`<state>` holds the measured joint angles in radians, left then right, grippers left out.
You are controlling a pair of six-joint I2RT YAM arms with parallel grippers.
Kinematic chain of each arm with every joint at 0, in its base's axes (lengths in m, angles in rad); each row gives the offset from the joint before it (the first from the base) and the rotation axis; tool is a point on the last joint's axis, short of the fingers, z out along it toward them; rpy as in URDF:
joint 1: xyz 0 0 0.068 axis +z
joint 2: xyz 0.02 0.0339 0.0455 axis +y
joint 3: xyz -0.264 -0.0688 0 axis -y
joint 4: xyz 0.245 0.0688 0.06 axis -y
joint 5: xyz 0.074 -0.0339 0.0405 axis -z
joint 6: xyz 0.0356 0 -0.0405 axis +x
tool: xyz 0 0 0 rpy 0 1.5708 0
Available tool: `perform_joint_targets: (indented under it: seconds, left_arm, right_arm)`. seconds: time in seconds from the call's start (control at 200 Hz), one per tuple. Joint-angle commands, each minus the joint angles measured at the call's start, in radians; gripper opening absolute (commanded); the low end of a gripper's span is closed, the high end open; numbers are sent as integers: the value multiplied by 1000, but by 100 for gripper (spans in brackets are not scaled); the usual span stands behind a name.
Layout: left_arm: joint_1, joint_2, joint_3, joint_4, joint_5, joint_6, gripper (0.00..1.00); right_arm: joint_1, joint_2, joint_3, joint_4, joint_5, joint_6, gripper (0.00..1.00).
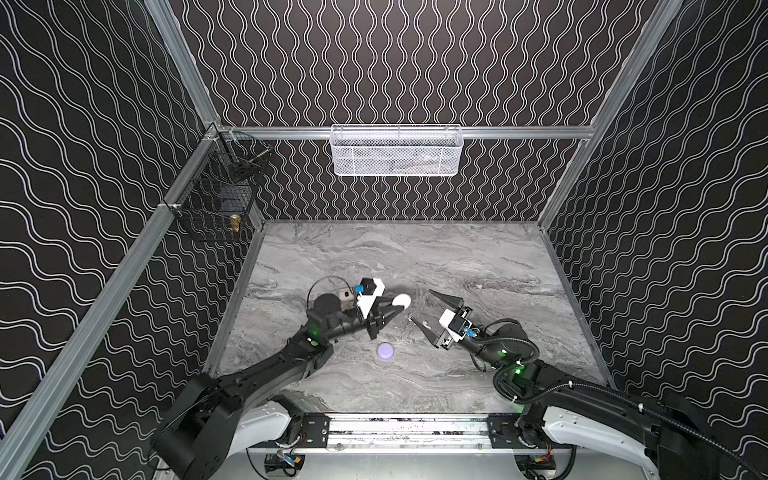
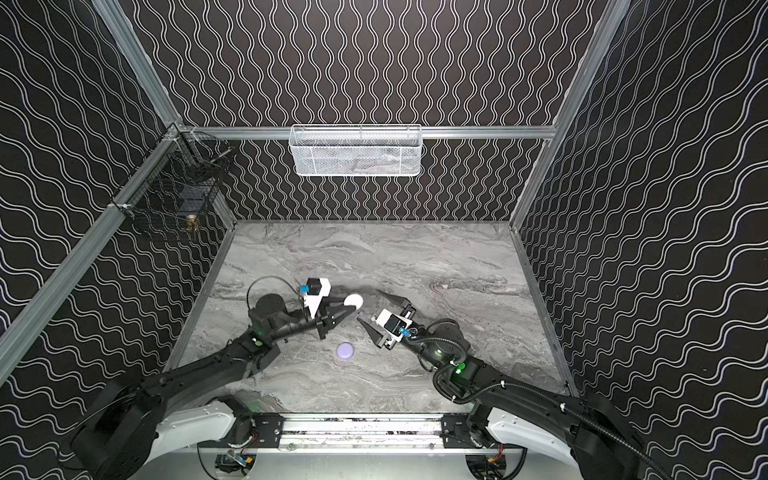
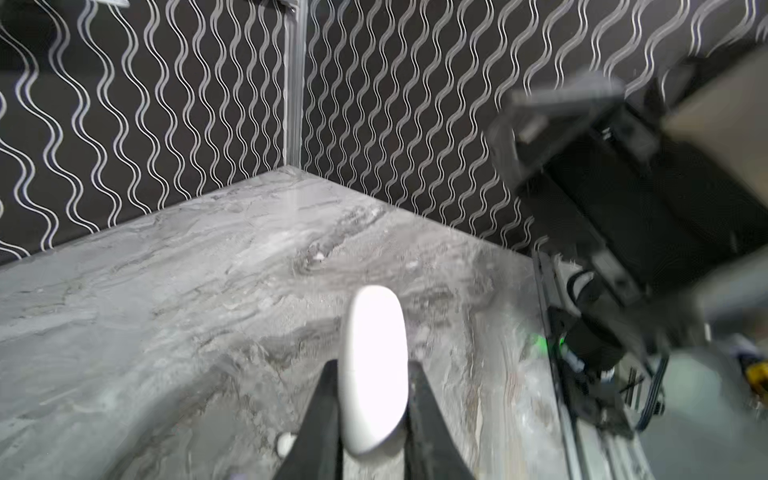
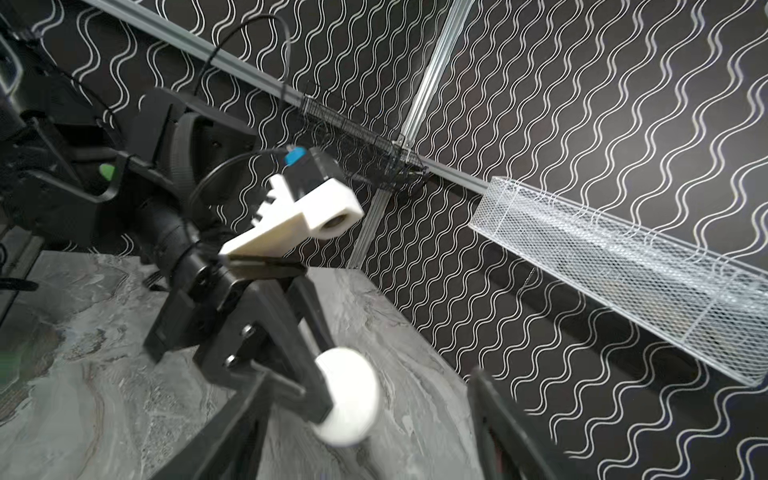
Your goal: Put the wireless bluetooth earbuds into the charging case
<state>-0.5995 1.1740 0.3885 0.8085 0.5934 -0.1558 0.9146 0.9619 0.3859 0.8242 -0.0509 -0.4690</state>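
- Bench (image 1: 415, 257): grey marbled slab filling the lower middle of both top views.
- White mesh basket (image 1: 397, 151): hangs on the back wall, upper centre.
- Black wire basket (image 1: 216, 199): hangs on the side wall, left of centre.
- Left fingers (image 3: 320, 415): clamped on the white case, one on each broad face, at frame centre in both top views.
- Right fingers (image 1: 446, 300): spread wide apart with nothing between them, just right of the white case.
- White case (image 1: 402, 299): smooth, glossy, rounded puck with its lid shut; a slim oval seen edge-on in the left wrist view.
- Lavender case (image 1: 385, 351): pale round puck, shut, flat on the bench below centre, untouched.
- White earbud (image 3: 286, 442): tiny rounded piece on the bench just beside a left finger, at the bottom edge of the left wrist view; too blurred to show a stem.
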Motion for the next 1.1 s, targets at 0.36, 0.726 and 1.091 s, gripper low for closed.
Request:
perform_joint_targets:
  seconds: [0.36, 0.726, 1.091]
  left_arm:
    - [-23, 4, -80, 369, 171, 130, 0]
    - [-28, 38, -61, 374, 241, 125, 0]
    - [-31, 61, -56, 389, 260, 121, 0]
  right_arm:
    - [-14, 1, -22, 2, -83, -10, 59]
    - [-20, 82, 4, 48, -39, 1, 56]
    - [-34, 65, -29, 178, 47, 60, 50]
